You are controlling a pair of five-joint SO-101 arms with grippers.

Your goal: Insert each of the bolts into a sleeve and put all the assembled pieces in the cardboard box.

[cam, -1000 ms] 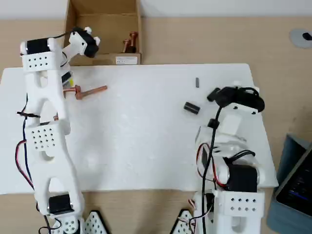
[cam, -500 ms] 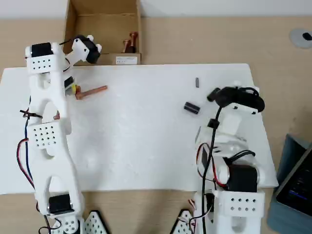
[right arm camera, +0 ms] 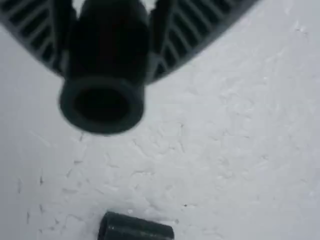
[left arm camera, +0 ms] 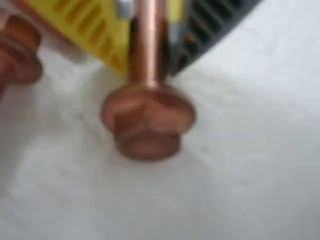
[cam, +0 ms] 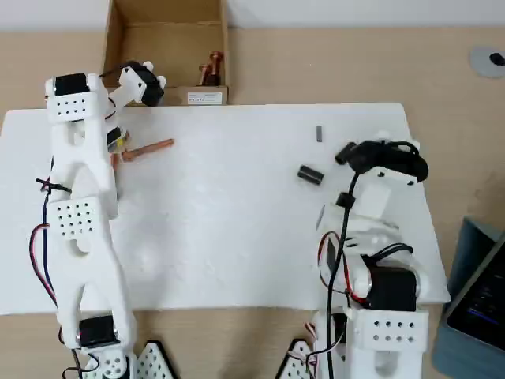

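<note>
My left gripper (left arm camera: 147, 60) is shut on a copper bolt (left arm camera: 147, 120), whose head hangs just above the white board. In the high view this gripper (cam: 117, 144) is at the board's far left, partly under its arm. A second copper bolt (cam: 147, 149) lies right beside it (left arm camera: 17, 50). My right gripper (right arm camera: 107, 45) is shut on a black sleeve (right arm camera: 102, 102) with its open end facing the camera, at the board's far right (cam: 345, 152). Another black sleeve (cam: 310, 174) lies loose close by (right arm camera: 135, 227). The cardboard box (cam: 118, 47) stands behind the board and holds copper pieces (cam: 210, 69).
A small dark part (cam: 319, 133) lies on the white board (cam: 221, 237) behind the loose sleeve. A dark grey device (cam: 477, 300) sits off the board's right edge. The wooden table (cam: 347, 67) surrounds the board.
The left arm has shifted slightly right and toward the front, and its gripper now covers the bolt that lay at the far left. The right arm has not moved.
</note>
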